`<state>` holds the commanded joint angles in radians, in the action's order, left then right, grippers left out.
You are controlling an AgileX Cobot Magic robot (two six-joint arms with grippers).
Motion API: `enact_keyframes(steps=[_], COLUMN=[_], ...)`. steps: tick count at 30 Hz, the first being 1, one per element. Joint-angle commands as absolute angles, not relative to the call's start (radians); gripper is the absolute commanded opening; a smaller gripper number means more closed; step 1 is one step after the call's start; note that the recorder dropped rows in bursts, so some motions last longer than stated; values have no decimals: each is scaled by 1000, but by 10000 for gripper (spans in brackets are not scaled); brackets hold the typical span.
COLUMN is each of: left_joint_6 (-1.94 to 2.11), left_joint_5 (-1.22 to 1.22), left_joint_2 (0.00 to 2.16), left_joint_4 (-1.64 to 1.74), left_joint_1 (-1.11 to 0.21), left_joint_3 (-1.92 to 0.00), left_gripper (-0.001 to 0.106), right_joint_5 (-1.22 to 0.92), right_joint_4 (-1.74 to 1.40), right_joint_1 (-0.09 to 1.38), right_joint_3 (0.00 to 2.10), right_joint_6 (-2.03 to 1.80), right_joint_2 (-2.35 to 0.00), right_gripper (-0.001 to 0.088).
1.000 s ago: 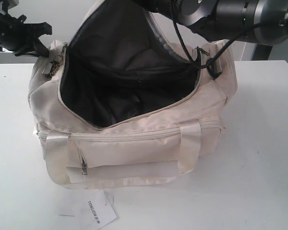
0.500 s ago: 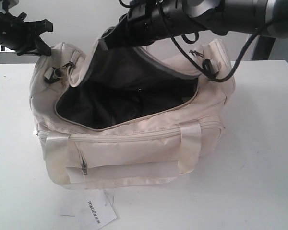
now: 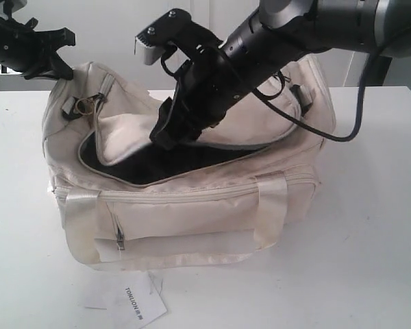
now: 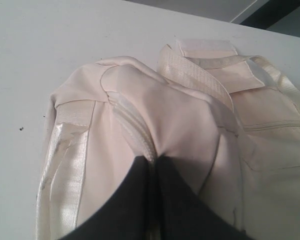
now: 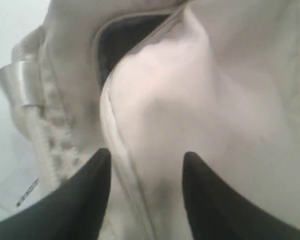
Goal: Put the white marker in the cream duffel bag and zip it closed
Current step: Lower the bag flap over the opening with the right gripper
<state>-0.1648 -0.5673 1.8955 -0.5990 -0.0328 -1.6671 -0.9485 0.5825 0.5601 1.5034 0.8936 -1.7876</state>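
Two claws are at work on the cream duffel bag point(image 3: 192, 205), which sits on a white table point(image 3: 370, 240). My left claw point(image 4: 153, 162) is closed, pinching a pucker of fabric at the bag's left end. My right claw point(image 3: 157, 89) hangs over the bag's top with its jaws spread, gripping nothing. The top flap point(image 3: 130, 137) lies loose beneath that claw. It covers most of the bag's mouth, but a dark gap point(image 3: 144, 171) shows along the bag's front edge.

No view shows the white marker. I judge it is inside the bag, under the flap.

Closing the zip looks like the step in hand. Next I should find the zip pull, which I cannot make out, grip it with my right claw, and draw it along the curved track while my left claw keeps the bag taut.
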Motion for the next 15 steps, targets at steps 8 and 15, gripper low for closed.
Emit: enact_keyframes(steps=[8,15], left_joint_6=[-165,-184], left_joint_5=[-569,-593], left_joint_2=[1895,1895], left_joint_4=[-599,-599], left_joint_1=[-33,-33], left_joint_3=[-1667,-1667], left_gripper=[0,0], right_joint_5=[-1057,-843], right_joint_4=[549,685], right_joint_1=[560,570], right_joint_3=[1503,1503], right_joint_6=[863,859], right_joint_2=[-1781,-1777], right_gripper=[525,303])
